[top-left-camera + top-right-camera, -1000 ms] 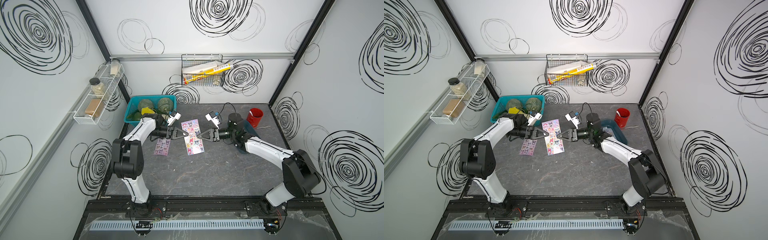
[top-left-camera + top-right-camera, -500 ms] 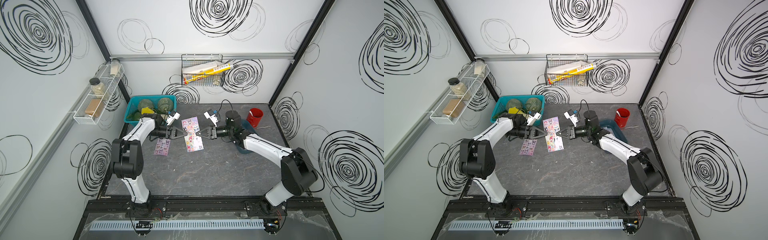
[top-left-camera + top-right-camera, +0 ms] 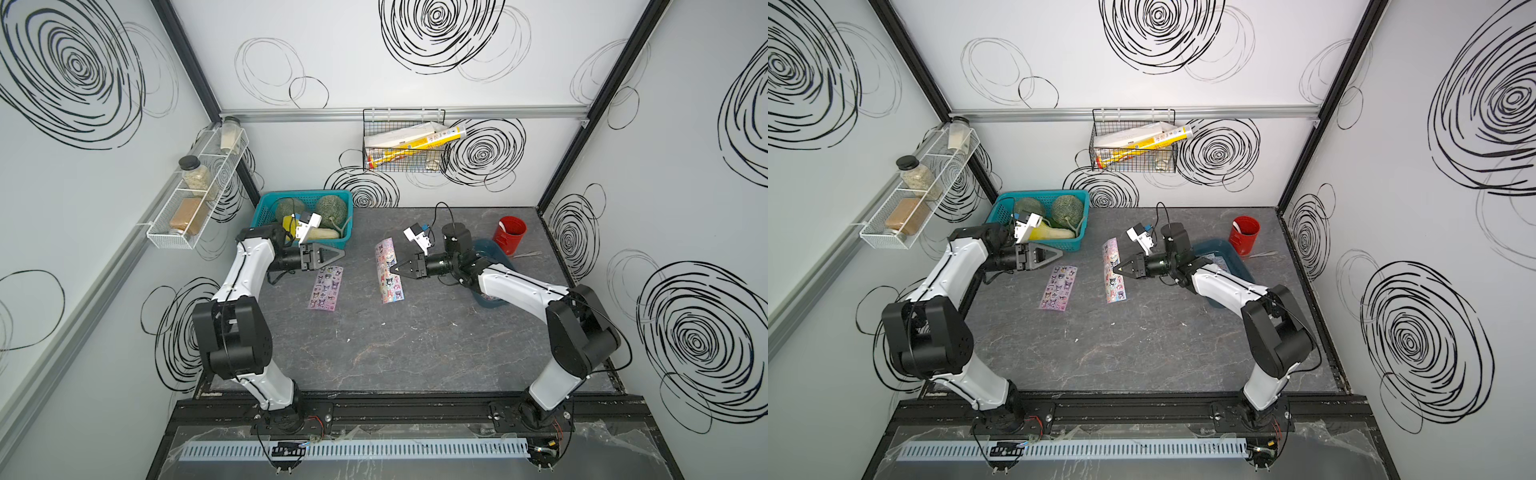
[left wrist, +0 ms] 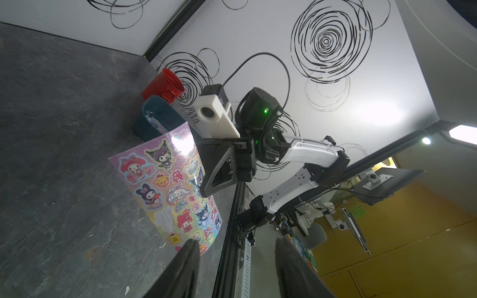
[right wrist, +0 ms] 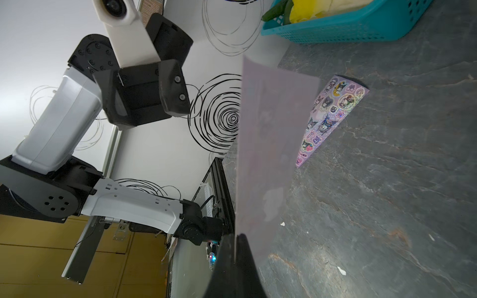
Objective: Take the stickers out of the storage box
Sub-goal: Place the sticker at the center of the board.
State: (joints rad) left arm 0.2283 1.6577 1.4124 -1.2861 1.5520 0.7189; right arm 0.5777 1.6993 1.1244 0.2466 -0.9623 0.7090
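Observation:
My right gripper (image 3: 393,270) is shut on the edge of one sticker sheet (image 3: 385,254), which stands curved on edge over the table; its printed face (image 4: 170,185) shows in the left wrist view and its plain back (image 5: 265,142) in the right wrist view. My left gripper (image 3: 343,253) is open and empty, a short way left of that sheet. A second lilac sheet of stickers (image 3: 326,287) lies flat on the table below it. The dark teal storage box (image 3: 1219,246) sits behind the right arm, partly hidden; more stickers (image 4: 152,121) lie inside.
A bright-blue lattice basket (image 3: 266,205) with melons stands at the back left, close to the left wrist. A red cup (image 3: 510,235) stands beside the box at the back right. A wire basket (image 3: 405,145) and a shelf rack (image 3: 195,195) hang on the walls.
The left gripper opened, let go of the sheet and drew back left. The right gripper shut on the sheet and now holds it alone, more upright.

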